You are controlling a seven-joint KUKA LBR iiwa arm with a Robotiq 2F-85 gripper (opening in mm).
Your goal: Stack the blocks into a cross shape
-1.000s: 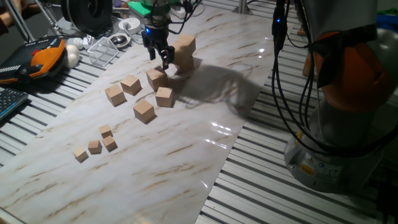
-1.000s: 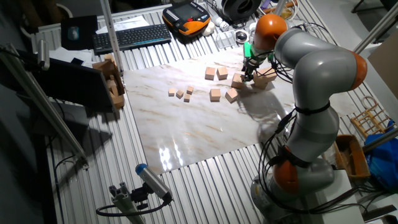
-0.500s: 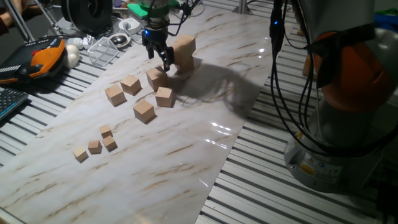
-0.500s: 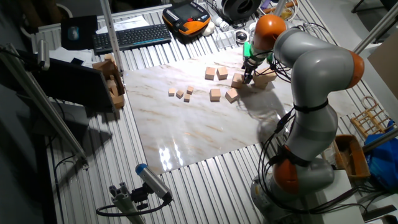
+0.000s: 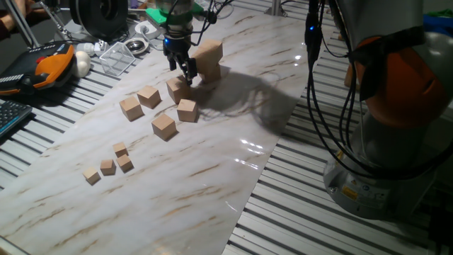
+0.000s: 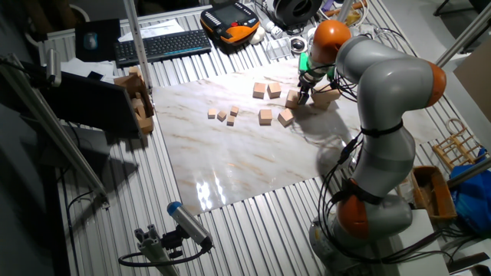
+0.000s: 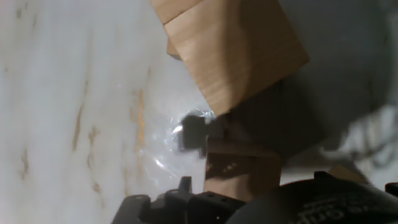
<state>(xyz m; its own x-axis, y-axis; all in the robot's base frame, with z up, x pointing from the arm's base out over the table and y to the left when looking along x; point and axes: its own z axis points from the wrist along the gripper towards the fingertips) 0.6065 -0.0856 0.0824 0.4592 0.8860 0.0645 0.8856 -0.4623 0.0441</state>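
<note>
Several tan wooden blocks lie on the marble sheet: loose ones [image 5: 131, 108], [image 5: 148, 95], [image 5: 164, 125], [image 5: 187, 110], one directly below the hand [image 5: 177, 91], and a two-high stack [image 5: 209, 59] at the back. My gripper [image 5: 181, 67] hangs open just above that block and left of the stack, holding nothing. In the other fixed view the gripper [image 6: 302, 92] sits over a block [image 6: 292, 100] beside the stack [image 6: 326, 96]. In the hand view one dark fingertip [image 7: 192, 133] touches the edge of a near block [image 7: 244, 168], and a bigger block [image 7: 233, 50] fills the top.
Small tan cubes [image 5: 107, 166] cluster at the sheet's near left. A clear plastic box [image 5: 117, 58], an orange pendant [image 5: 49, 65] and a keyboard [image 6: 161, 44] lie beyond the sheet's edge. The arm's base [image 5: 396, 142] and cables [image 5: 315, 85] stand at the right.
The hand has barely moved and its fingers have opened fully over the block below. No block has moved.
</note>
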